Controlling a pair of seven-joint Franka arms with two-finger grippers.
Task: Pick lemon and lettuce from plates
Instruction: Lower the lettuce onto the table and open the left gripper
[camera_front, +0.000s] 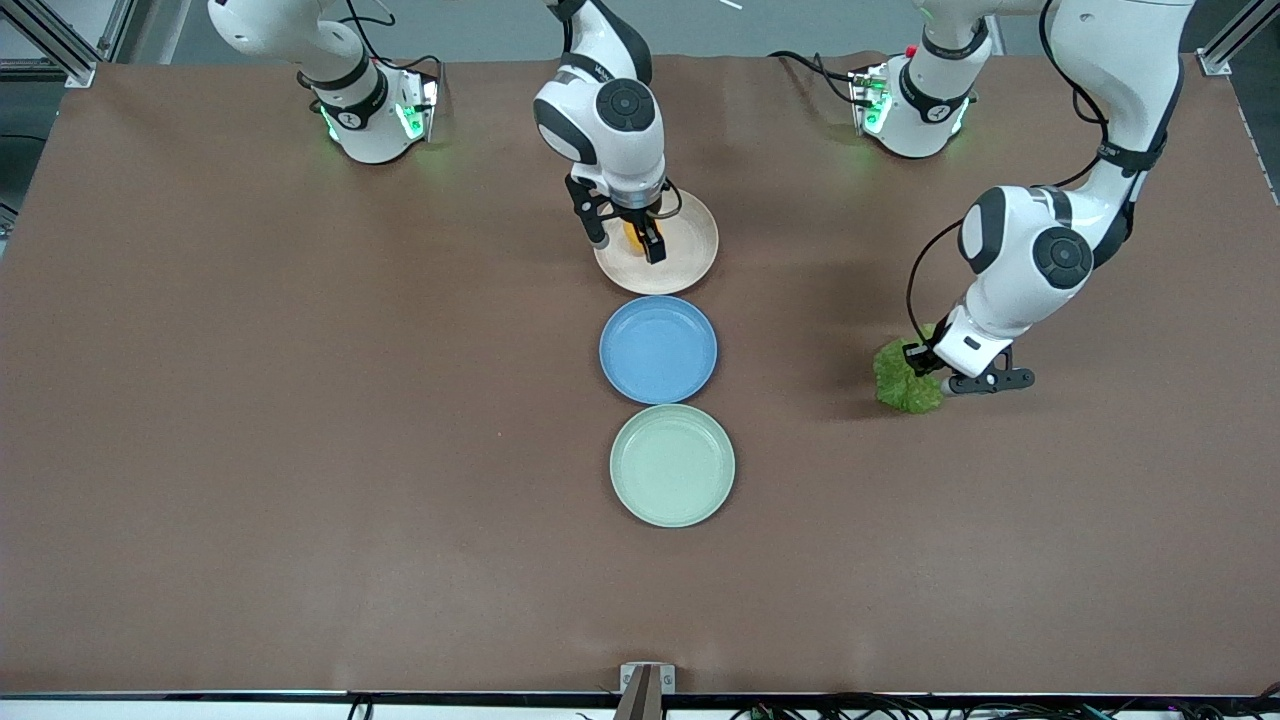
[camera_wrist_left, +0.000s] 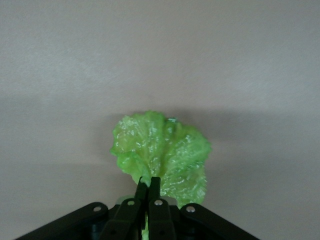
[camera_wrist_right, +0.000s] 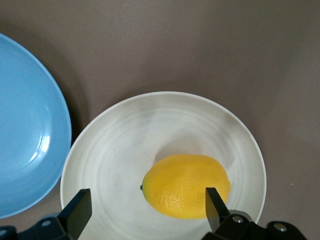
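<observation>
The yellow lemon (camera_front: 632, 232) (camera_wrist_right: 186, 186) lies on the beige-cream plate (camera_front: 690, 250) (camera_wrist_right: 150, 115), the plate closest to the robot bases. My right gripper (camera_front: 627, 247) (camera_wrist_right: 146, 200) hangs open just over that plate, one finger on each side of the lemon and neither touching it. The crinkled green lettuce (camera_front: 905, 380) (camera_wrist_left: 165, 150) is off the plates, with my left gripper (camera_front: 940, 385) (camera_wrist_left: 149, 182) shut on its stem end over bare table toward the left arm's end. The pale mint plate (camera_front: 672, 465) holds nothing.
A blue plate (camera_front: 658, 350) (camera_wrist_right: 25, 130) sits between the beige and mint plates, all three in a row down the middle of the brown table. Open tabletop stretches out on both sides of the row.
</observation>
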